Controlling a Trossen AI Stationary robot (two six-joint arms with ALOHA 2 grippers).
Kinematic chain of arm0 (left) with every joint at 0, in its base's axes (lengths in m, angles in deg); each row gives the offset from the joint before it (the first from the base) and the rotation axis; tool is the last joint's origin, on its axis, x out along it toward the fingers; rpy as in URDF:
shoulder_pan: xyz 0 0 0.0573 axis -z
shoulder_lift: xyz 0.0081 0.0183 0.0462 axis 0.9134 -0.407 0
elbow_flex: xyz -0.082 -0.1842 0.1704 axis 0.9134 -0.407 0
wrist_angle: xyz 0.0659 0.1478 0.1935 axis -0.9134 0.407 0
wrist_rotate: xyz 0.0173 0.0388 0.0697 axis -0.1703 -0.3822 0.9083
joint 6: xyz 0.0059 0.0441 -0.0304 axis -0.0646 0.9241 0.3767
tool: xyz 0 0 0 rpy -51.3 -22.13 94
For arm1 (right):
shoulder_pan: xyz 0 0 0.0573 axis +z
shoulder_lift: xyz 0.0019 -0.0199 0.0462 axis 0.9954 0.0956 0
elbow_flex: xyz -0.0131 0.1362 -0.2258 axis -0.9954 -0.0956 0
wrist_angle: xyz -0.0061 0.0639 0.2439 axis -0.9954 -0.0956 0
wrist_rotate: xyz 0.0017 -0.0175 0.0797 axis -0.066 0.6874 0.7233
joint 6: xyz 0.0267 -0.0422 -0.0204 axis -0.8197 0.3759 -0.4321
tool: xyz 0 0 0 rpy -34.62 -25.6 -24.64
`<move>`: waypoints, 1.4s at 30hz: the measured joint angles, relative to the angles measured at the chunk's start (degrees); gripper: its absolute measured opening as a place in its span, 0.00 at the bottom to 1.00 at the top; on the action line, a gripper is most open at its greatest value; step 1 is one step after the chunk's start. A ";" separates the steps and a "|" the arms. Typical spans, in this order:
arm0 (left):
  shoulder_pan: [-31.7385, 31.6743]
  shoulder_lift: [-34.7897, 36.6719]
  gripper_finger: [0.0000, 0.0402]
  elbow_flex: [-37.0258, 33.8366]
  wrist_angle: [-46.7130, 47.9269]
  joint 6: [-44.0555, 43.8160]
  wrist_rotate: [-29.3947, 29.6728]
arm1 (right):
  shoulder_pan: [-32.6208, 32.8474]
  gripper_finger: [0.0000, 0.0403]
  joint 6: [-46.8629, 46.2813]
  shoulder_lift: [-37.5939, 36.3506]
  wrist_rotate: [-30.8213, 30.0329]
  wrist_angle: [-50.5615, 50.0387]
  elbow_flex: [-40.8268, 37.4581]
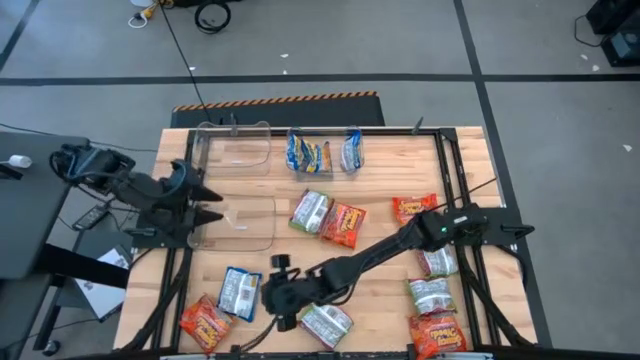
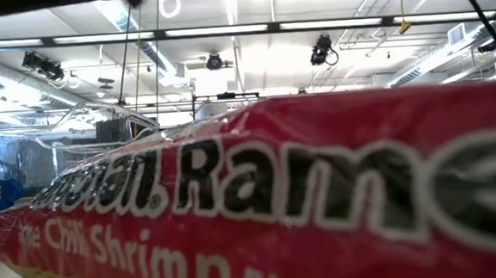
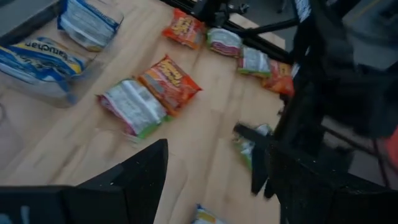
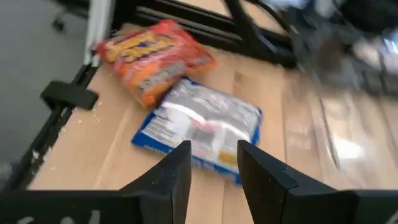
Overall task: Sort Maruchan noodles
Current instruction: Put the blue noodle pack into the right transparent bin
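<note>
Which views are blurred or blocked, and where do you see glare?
Low view: a red packet fills the frame, soft and too near. Right wrist view: blurred on the blue packet, smeared beyond, glare on the clear bin. Left wrist view: slightly blurred.
</note>
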 joint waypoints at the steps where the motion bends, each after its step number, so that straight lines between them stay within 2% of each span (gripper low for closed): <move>1: 1.36 -0.39 0.68 -0.02 -0.42 -1.23 0.67 | -0.01 0.34 3.30 1.04 1.31 -0.07 1.23; 5: 5.22 -2.34 0.68 -0.04 -2.04 -5.46 3.13 | 0.02 0.34 15.10 3.19 5.92 0.02 4.23; 10: 7.98 -5.39 0.68 -0.04 -4.75 -8.68 4.99 | 0.17 0.34 31.85 5.13 3.82 -2.55 3.85; 13: 8.92 -7.51 0.68 -0.06 -6.17 -9.61 5.23 | -0.03 0.34 37.52 7.54 4.17 -1.36 3.69; 16: 9.26 -9.26 0.68 -0.06 -7.47 -10.14 6.05 | -0.04 0.34 39.71 9.77 3.86 0.28 3.71; 23: 9.46 -11.47 0.68 -0.06 -7.36 -10.05 9.34 | 0.68 0.37 41.22 11.37 -1.34 1.70 3.97; 26: 9.16 -11.60 0.68 -0.06 -7.29 -9.59 12.11 | 0.91 0.42 44.36 11.49 -1.07 2.17 3.96; 31: 7.50 -11.60 0.68 -0.06 -7.36 -8.08 12.53 | 0.38 0.55 50.31 11.59 -1.21 7.12 2.88; 36: 5.58 -11.60 0.68 -0.06 -7.51 -6.25 12.72 | -1.48 0.63 56.99 11.35 3.11 9.67 1.71; 42: 3.76 -11.60 0.68 -0.06 -7.19 -3.10 12.49 | -4.00 0.59 60.51 11.49 7.61 11.71 -1.61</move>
